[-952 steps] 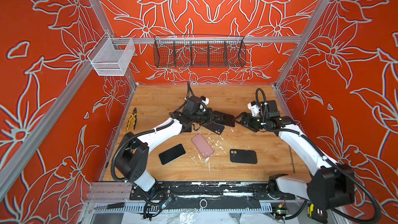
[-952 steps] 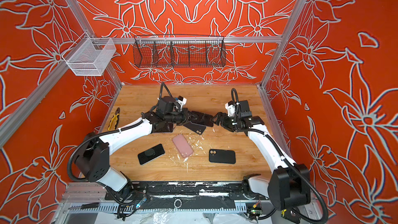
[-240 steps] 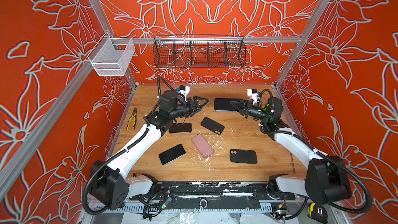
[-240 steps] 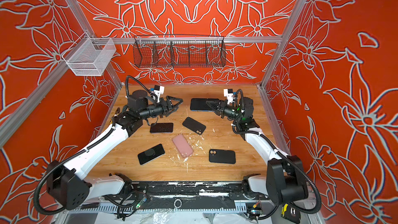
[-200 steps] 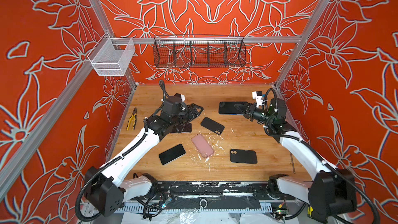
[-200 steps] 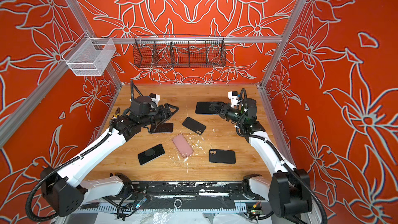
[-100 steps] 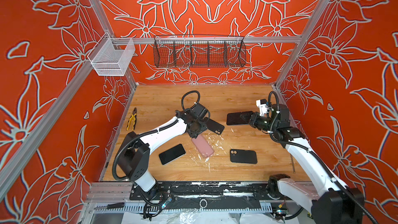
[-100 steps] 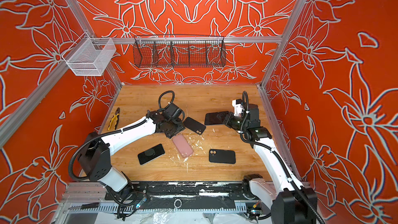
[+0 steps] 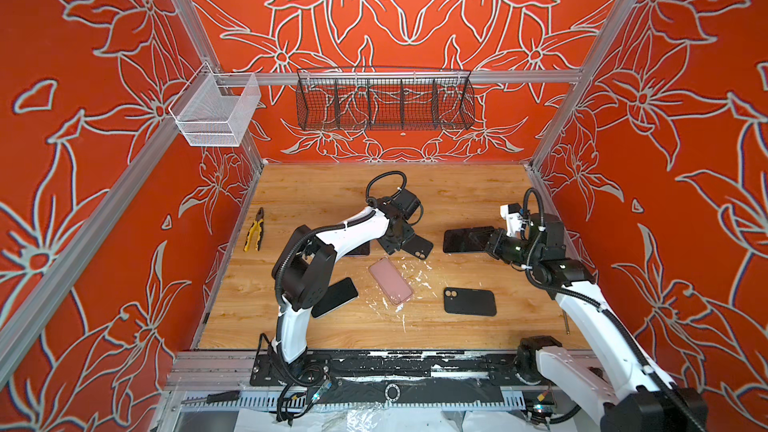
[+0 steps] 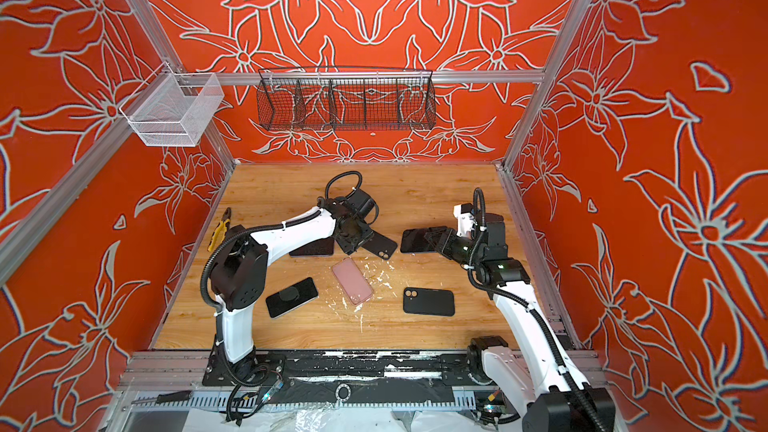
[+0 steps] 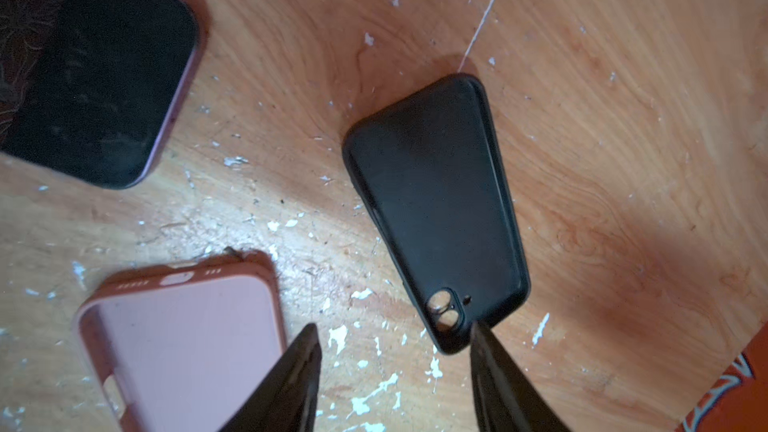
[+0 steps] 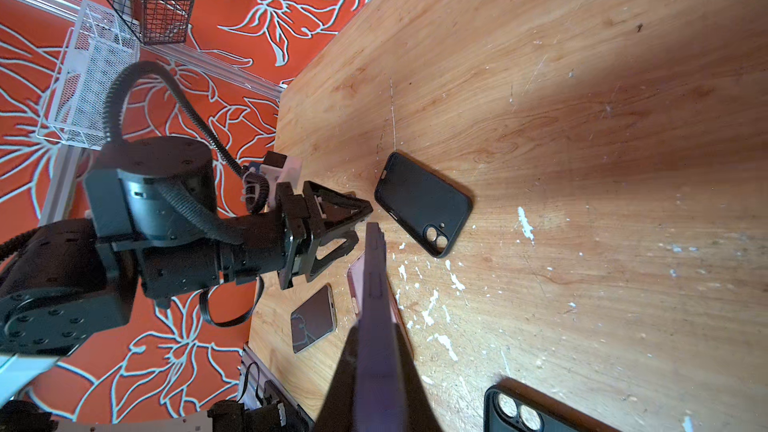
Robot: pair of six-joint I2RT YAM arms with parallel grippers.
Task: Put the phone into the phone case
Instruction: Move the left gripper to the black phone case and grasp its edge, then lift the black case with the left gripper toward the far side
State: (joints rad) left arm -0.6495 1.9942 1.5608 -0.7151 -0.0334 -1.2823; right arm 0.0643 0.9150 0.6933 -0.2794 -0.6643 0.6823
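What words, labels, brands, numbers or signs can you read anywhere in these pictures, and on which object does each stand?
No text can be read in any view.
On the black phone case: plain, no brand showing.
On the pink phone case: plain inside.
On the phone: dark screen, nothing shown.
On the pliers: too small to tell any marking.
On the walls: flower outlines only, no letters.

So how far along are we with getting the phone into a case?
Done: the right gripper is shut on the phone and holds it off the table. In hand: the left gripper stands open above the table near the black case, which lies flat on the wood. Left: grip that case, then bring the phone over and seat it inside; it is in no case yet.
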